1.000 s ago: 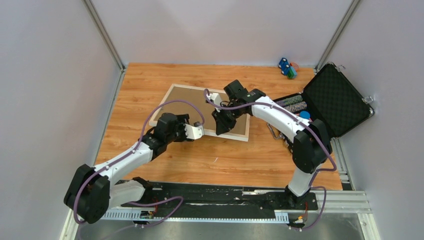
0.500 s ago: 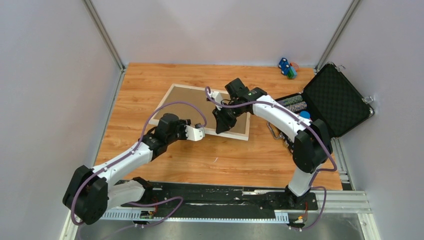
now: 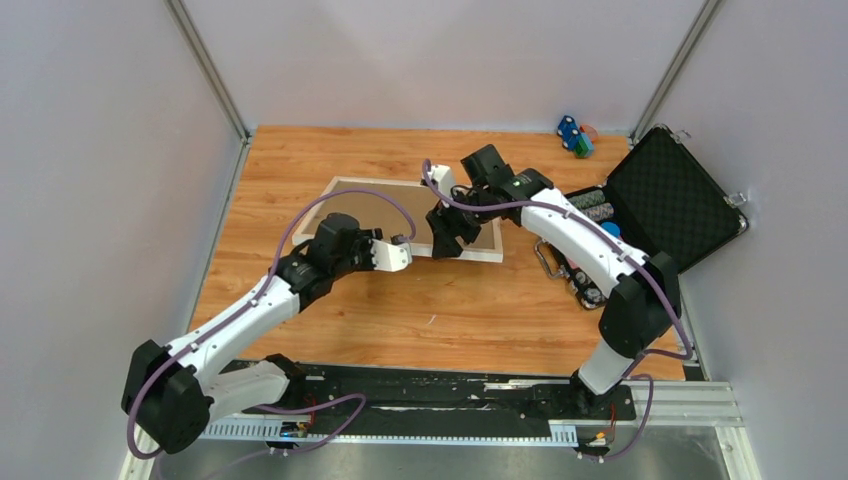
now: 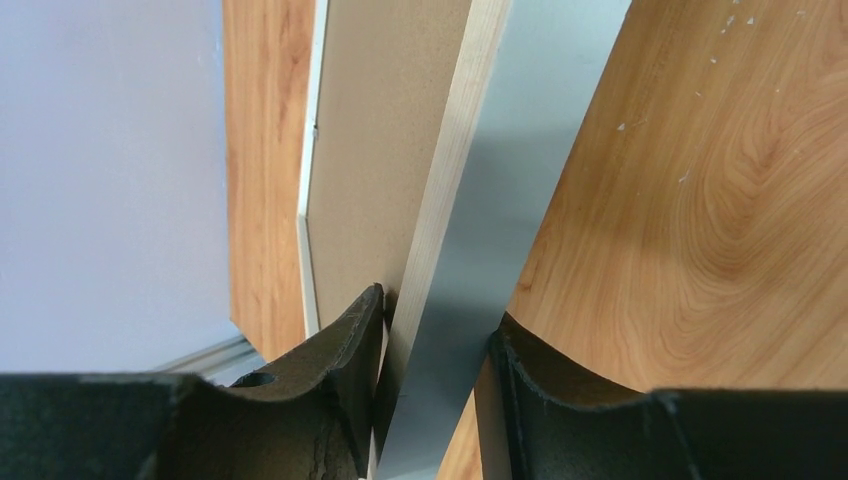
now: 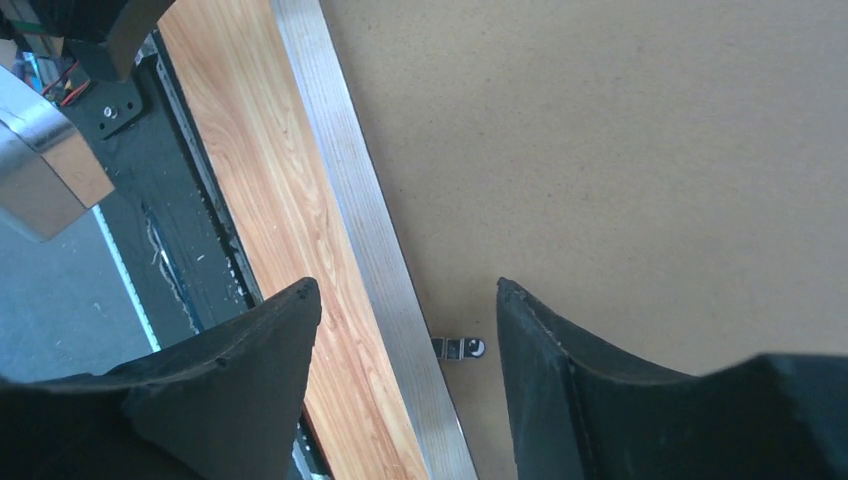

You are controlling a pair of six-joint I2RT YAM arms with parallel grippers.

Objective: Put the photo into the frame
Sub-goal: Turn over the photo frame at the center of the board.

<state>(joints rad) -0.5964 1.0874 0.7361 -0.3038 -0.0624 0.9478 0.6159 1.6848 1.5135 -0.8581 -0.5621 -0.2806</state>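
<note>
left gripper (image 4: 435,325) probably tight on frame (image 4: 436,200)

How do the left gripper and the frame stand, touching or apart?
Touching. Left wrist view: the frame sits edge-on inside the left gripper, both fingers against it.

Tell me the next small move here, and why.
Probably draw the open right gripper back off the frame, toward the front, while the left keeps holding the frame. The frame lies back up with the board in place, the left gripper pinches its near edge, and no photo is in view.
</note>
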